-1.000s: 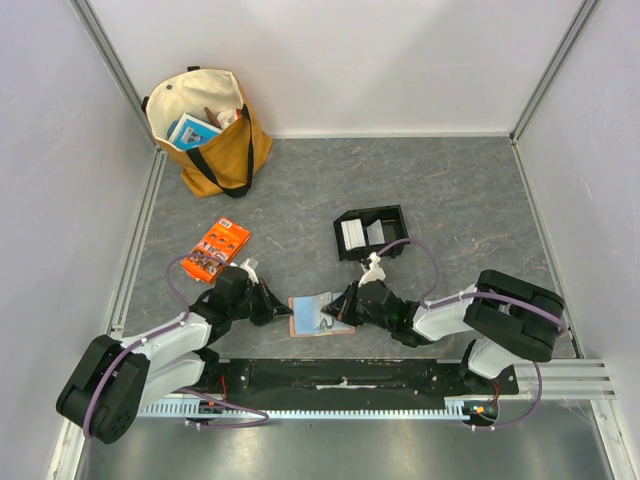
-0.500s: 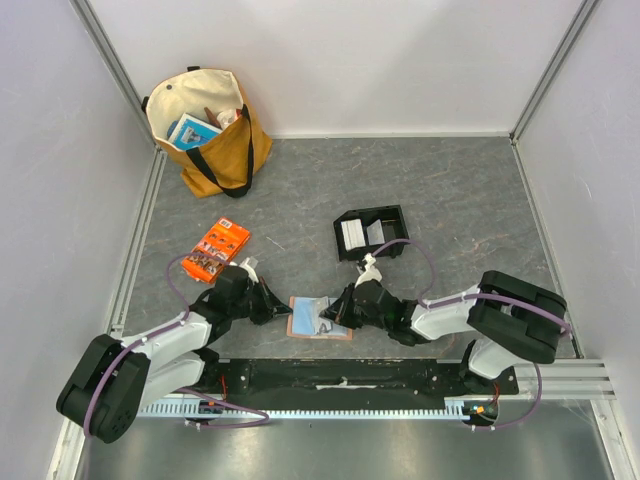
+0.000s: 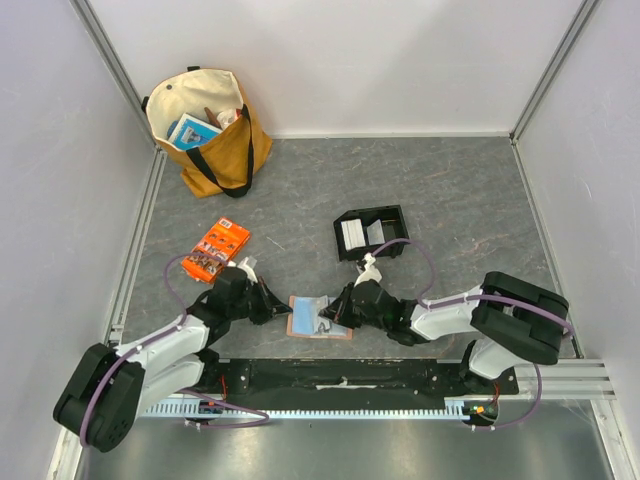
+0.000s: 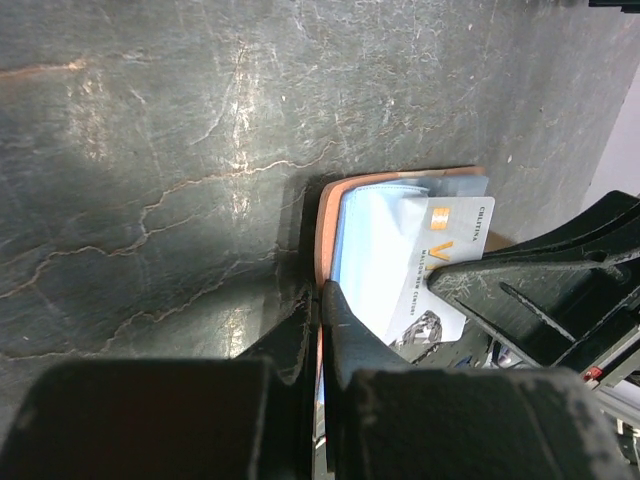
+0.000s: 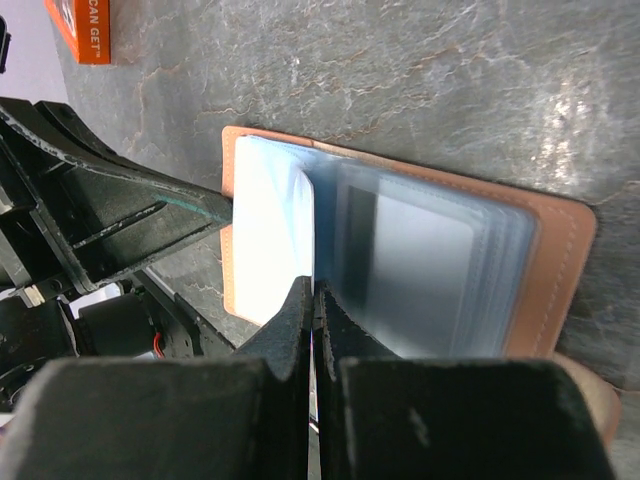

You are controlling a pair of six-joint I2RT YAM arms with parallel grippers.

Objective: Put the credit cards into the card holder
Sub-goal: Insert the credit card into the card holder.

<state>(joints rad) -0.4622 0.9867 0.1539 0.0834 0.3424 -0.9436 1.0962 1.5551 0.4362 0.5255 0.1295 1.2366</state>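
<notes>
The card holder (image 3: 303, 318) lies open on the grey floor between both arms, tan outside, light blue inside. My left gripper (image 3: 277, 305) is shut on its tan left edge (image 4: 326, 215). My right gripper (image 3: 340, 311) is shut on a white credit card (image 4: 447, 250) with a gold chip, held against the holder's inner face beside the clear sleeves (image 5: 420, 265). In the right wrist view the card (image 5: 272, 235) shows bright white left of the shut fingertips (image 5: 316, 292). More white credit cards (image 3: 352, 235) sit in the black tray (image 3: 372, 214).
An orange printed packet (image 3: 217, 250) lies beyond the left arm. A tan tote bag (image 3: 205, 130) stands in the far left corner. White walls and metal rails enclose the floor on three sides.
The right gripper has edged slightly left over the open card holder. The left gripper holds the same spot.
</notes>
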